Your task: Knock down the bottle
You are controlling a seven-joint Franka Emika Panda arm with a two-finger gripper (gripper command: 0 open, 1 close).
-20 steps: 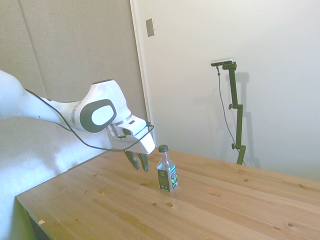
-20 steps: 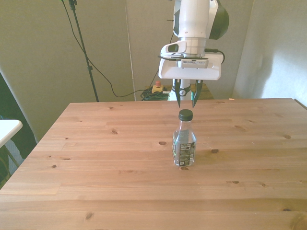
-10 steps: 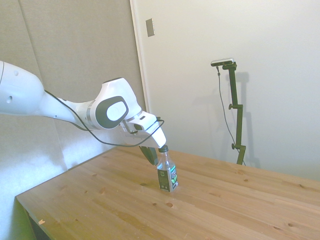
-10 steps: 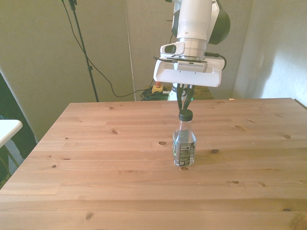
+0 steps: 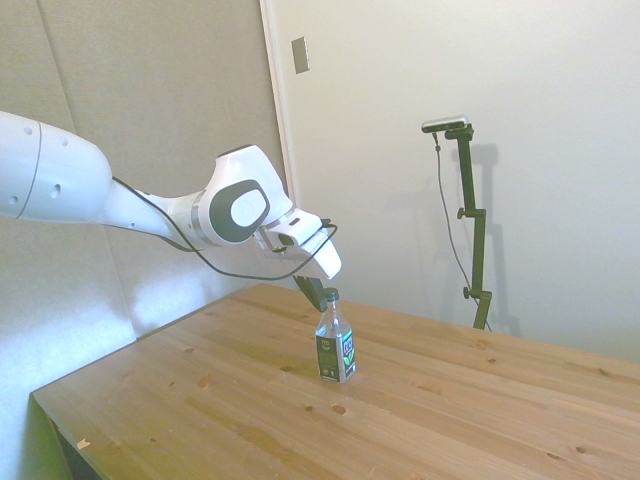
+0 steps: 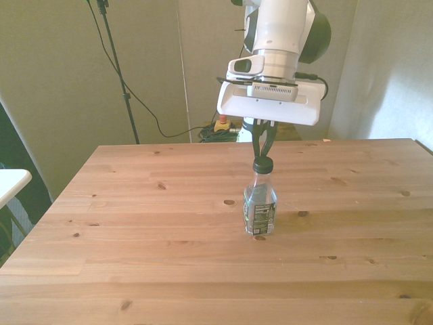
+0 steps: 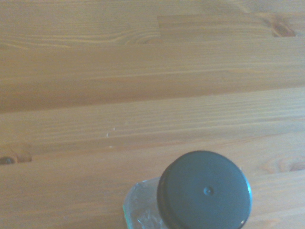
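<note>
A small clear bottle [image 5: 336,348] [image 6: 260,208] with a dark green cap [image 7: 205,191] and a dark label stands upright near the middle of the wooden table [image 5: 200,400] [image 6: 135,237]. My gripper [image 5: 318,293] [image 6: 262,152] is tilted over it, fingers shut together. The fingertips rest against the cap on the robot's side, at the top of the bottle. In the wrist view the cap is seen from above, with bare planks around it.
A white surface [image 6: 10,181] juts in at the front view's left edge, beside the table. Cables and a small red and yellow object [image 6: 221,126] lie behind the table's far edge.
The gripper came forward from behind the bottle, closed its fingers and rose slightly until the tips met the cap. The bottle still stands in the same spot.
</note>
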